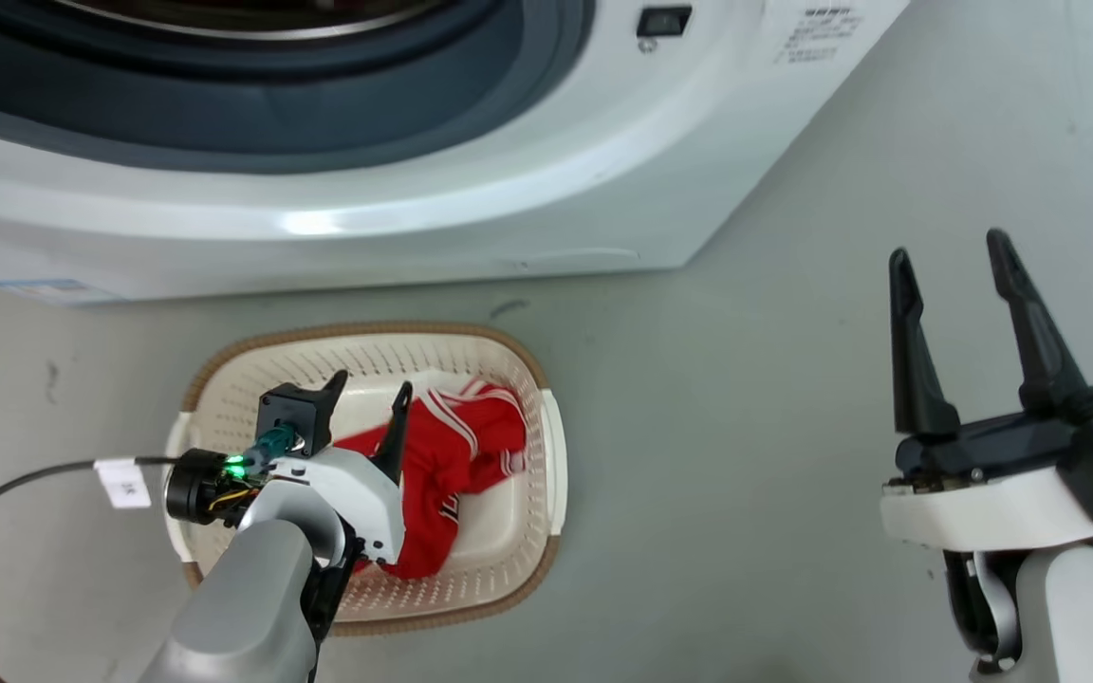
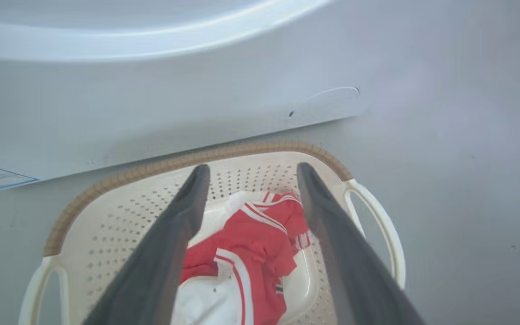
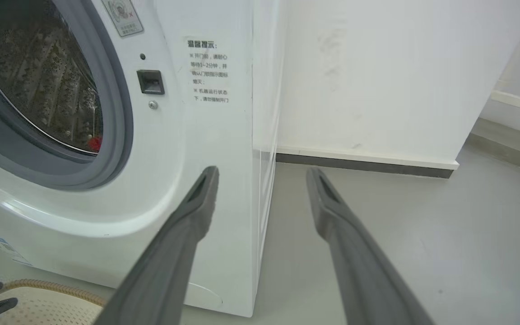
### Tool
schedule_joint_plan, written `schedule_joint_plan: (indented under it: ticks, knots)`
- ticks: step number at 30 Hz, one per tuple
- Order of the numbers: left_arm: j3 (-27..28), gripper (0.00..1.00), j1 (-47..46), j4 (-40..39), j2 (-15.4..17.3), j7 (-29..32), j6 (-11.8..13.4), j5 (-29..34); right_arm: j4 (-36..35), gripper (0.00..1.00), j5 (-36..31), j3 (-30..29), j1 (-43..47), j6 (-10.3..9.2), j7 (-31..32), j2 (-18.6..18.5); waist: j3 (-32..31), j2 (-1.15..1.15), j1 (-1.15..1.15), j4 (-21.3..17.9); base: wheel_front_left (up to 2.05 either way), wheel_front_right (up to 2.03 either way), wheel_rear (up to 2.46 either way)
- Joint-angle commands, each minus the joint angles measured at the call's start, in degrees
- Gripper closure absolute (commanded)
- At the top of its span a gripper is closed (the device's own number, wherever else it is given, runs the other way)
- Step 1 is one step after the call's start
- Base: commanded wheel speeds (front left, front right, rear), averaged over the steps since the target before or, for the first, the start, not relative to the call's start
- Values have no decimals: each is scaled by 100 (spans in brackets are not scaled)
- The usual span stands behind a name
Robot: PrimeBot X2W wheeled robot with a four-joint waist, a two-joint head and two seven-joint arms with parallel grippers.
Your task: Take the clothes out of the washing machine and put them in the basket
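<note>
**A:** Where are the clothes?

**B:** One red-and-white garment [image 1: 452, 455] lies in the basket [image 1: 433, 356], toward its right side. The basket stands on the floor [image 1: 746, 474], just in front of the washing machine [image 1: 471, 209].

**A:** And the jaws?

**B:** The left jaws hang spread above the basket, pinching nothing, and the garment lies loose below them. The right jaws are spread and empty too, over bare floor off the machine's right corner.

**A:** So, finished?

**B:** Probably not. There's a small red patch [image 3: 94, 143] low in the drum [image 3: 39, 81], by the grey door ring [image 3: 120, 135]. It looks like another piece, but it's too small to be sure. If it is, one more reach is left.
</note>
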Motion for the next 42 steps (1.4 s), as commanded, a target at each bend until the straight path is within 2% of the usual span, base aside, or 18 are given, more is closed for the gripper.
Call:
schedule_joint_plan:
  ticks: [1,5,10,17,22,28,35,42]
  knots:
    - [131,0,176,-238,18,-11,72,87,27,0,-18,15,93,-4,-12,5,-299,0,0,135,0,0,0]
    - [591,0,548,-1045,-33,-13,189,310,63,0,-44,30,233,-4,-12,5,-562,0,0,191,0,0,0]
    - [1144,0,900,-1907,-142,-13,217,562,83,0,-58,42,367,-4,-12,5,-822,0,0,204,0,0,0]
    - [1652,0,676,-2335,-220,-14,67,813,64,0,-7,97,394,-4,-12,5,-899,0,0,110,0,0,0]
    - [1760,0,-53,-2027,-129,-13,-8,976,18,0,76,157,261,-4,-12,5,-679,0,0,-45,0,0,0]
    - [1702,0,-1489,-1177,106,184,-102,1117,-52,0,152,171,54,-4,-12,6,-150,0,0,-277,0,0,0]
    - [1531,0,-3209,-120,485,785,-276,1258,-137,0,331,184,-247,-4,-12,8,541,0,0,-609,0,0,0]
    - [1258,0,-4558,639,804,1683,-416,1309,-219,0,590,264,-453,-4,-12,8,1122,0,0,-960,0,0,0]
